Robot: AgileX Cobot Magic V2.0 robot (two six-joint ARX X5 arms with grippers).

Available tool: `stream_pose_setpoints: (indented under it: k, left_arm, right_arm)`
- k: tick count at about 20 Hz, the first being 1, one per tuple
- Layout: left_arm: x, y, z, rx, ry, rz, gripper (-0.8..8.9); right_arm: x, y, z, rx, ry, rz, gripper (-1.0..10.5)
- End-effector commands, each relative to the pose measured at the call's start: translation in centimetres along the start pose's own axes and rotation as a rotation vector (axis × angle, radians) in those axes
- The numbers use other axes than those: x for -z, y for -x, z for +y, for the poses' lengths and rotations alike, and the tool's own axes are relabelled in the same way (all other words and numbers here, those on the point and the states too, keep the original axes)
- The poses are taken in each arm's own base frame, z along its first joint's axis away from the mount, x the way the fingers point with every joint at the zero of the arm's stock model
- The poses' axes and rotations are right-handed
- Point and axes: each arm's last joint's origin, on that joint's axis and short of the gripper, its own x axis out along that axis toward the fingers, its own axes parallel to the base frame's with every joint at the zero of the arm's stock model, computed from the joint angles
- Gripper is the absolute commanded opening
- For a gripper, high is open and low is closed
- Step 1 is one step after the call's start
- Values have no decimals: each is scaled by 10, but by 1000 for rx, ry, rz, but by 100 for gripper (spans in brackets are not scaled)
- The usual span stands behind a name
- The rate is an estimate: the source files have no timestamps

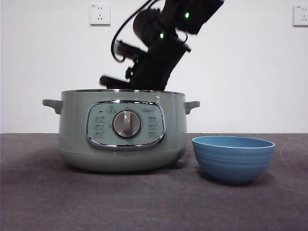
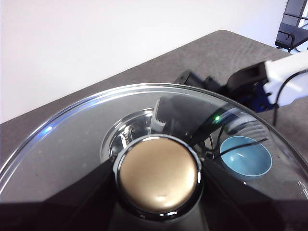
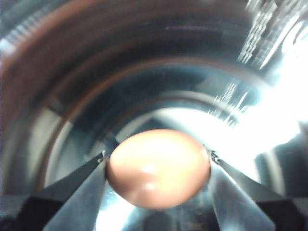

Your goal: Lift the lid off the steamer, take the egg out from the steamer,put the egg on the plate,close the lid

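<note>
Nearest the front camera, the blue plate sits on the dark table, just beside the steamer and apart from it; nothing shows above its rim.

Steamer stands upright, dial panel facing the camera, lid off.

Right gripper: arm comes down at a slant from above into the open pot. Jaws sit against either side of the egg, closed on it. Shiny inner wall of the pot all round; the picture is blurred, so can't tell whether the egg rests on the pot floor or is clear of it.

Left gripper: holds the lid by its knob, jaws mostly hidden beneath it but evidently clamped there. Lid is held up in the air, tilted; through its glass the plate and the right arm show below.
</note>
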Motion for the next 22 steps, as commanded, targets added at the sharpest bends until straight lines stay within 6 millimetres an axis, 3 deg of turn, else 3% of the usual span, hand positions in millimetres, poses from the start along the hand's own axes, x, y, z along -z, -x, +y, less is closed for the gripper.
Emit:
stream_pose_setpoints:
  k: [1,4,6,10,12,16,22]
  left_arm:
    - [-8,9,0,-3,-11,-77,-9]
    - [-8,9,0,-2,-11,-78,-9]
    - [-8,9,0,0,-11,-78,-9]
    - [-8,9,0,0,-11,-78,-9]
    - [-8,9,0,0,-11,-78,-9]
    - [-8,9,-1,7,-12,-77,-9]
    - [-8,9,-1,7,-12,-77,-9]
  right_arm:
    - [-24,48,7,42,23,-107,-13]
    - [-39,125,15,73,26,-169,-12]
    - [-38,176,20,122,20,-180,-13]
    - [-21,240,18,179,-16,-144,-13]
    - [-11,260,11,207,-48,-111,-13]
    - [10,268,-12,254,-123,11,-13]
    - [54,220,-30,210,-179,134,-13]
